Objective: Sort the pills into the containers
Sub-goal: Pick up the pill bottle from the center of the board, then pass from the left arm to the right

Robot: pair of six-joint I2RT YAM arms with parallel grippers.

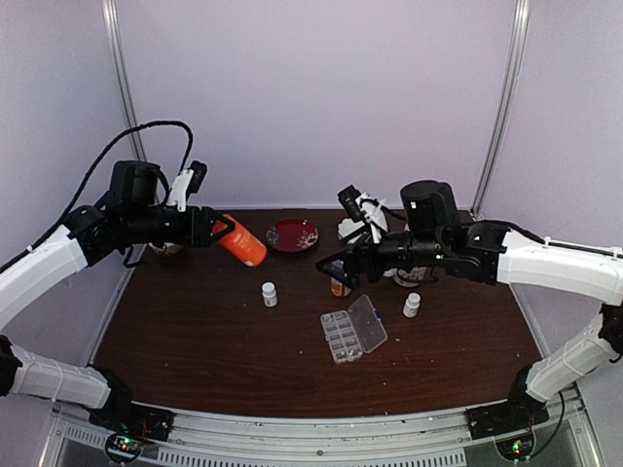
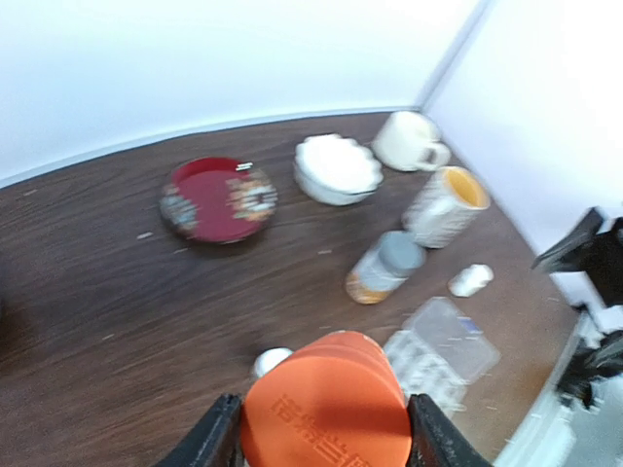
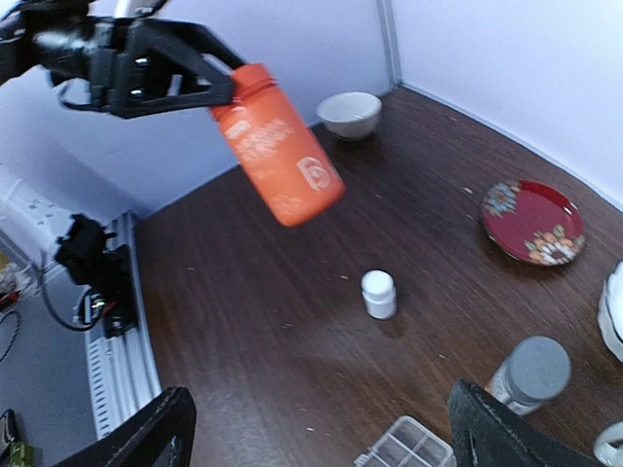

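While the left gripper (image 2: pixel 326 433) hung above the left rear of the table (image 1: pixel 195 341), its 2 jaws pinched the orange bottle (image 1: pixel 243 245) at the neck end, and the body slanted down toward the middle, clear of the wood. The right gripper (image 3: pixel 321 418) hovered over the centre with its jaws spread wide and nothing between them. The clear organizer box (image 1: pixel 343 339) lay open near the front centre, its lid folded out to the right, just below and in front of the right gripper. The pills were too small to make out in any view. 2 small white bottles (image 1: pixel 269 293) (image 1: pixel 412 305) stood on either side of the box. An amber bottle with a grey cap (image 3: pixel 528 373) stood behind the box, and a red plate (image 1: pixel 292 234) sat farther back.
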